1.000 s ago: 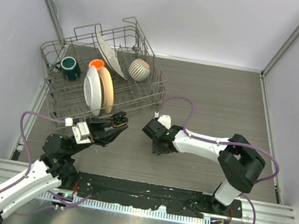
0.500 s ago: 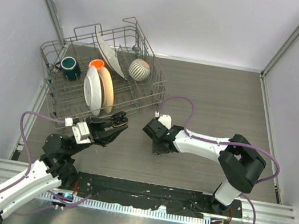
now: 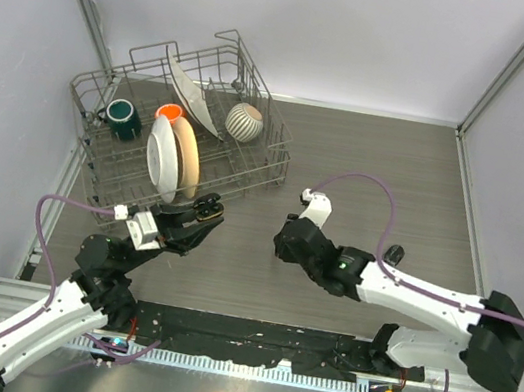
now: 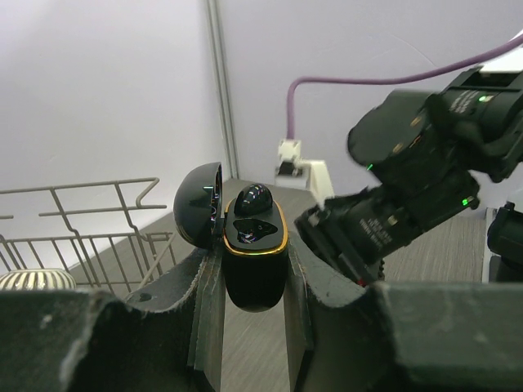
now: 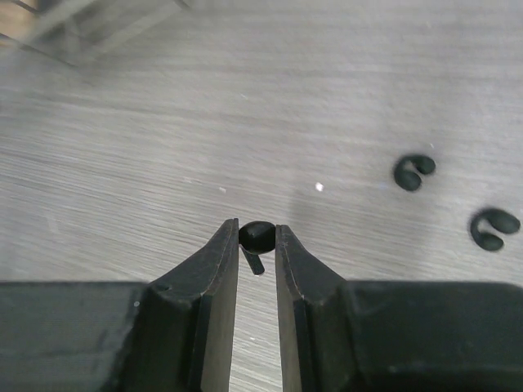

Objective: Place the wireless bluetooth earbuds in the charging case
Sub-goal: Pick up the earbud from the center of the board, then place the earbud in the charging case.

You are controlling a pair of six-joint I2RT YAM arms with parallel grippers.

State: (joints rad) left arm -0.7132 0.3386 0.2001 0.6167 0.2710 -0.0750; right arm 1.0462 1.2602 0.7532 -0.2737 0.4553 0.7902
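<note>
The charging case (image 4: 255, 245) is glossy black, with a thin orange-gold rim around its open face. The earbud (image 5: 257, 236) is black, as are two C-shaped pieces (image 5: 403, 175) (image 5: 489, 239) on the table (image 3: 379, 166), which is grey-brown with a wood grain. The mug (image 3: 121, 116) is teal. The ribbed vase (image 3: 244, 123) is cream with darker stripes. The cable (image 4: 384, 82) is purple.

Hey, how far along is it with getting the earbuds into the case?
Done: the case sits open in the left claw, with one bud apparently seated. In hand: the right claw pinches an earbud. Left: carry it over and seat it; two small black hooked pieces lie on the table.
</note>
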